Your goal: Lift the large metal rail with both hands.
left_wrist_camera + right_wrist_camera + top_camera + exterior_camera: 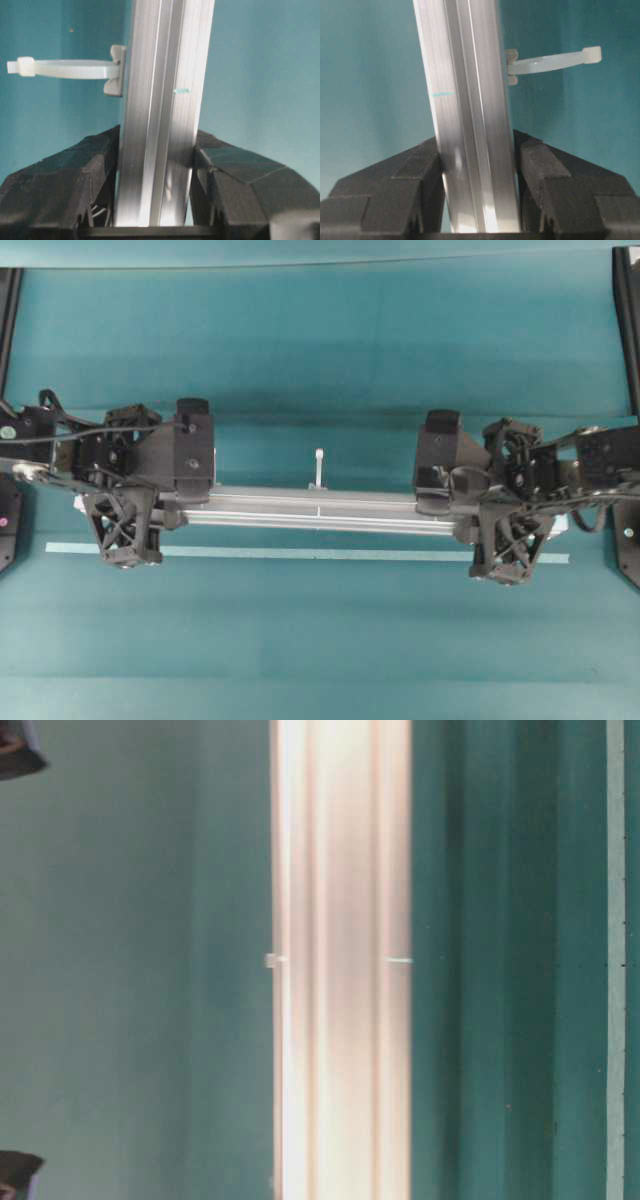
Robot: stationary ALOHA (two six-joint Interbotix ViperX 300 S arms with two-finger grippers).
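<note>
Surface: teal cloth (320, 330) fills every view, wrinkled and shadowed in the upper half of the overhead frame.
Strip: thin flat pale strip (320, 553) lies across the lower middle of the overhead view, below the rail and apart from it, its ends passing under both grippers.
Rail look: large metal rail (320, 512) is a long silver bar with lengthwise grooves, bright and reflective; a tiny teal mark (181, 91) sits on one face near mid-length.
Rail place: horizontal across the centre of the overhead frame, between the two arms; in the table-level view it shows as a blurred, pale vertical band (345, 960) in the middle.
Peg: one pale upright peg (318, 468) stands at the rail's upper edge at mid-length; from the wrist views it resembles a looped cable tie (65, 69) on a small clip.
Writing: none readable.
Left gripper: left gripper (156, 165), at the rail's left end, is closed partway, both black fingers pressed against the rail's sides.
Right gripper: right gripper (477, 165), at the right end, clamps the rail likewise, with pads touching both faces.
</note>
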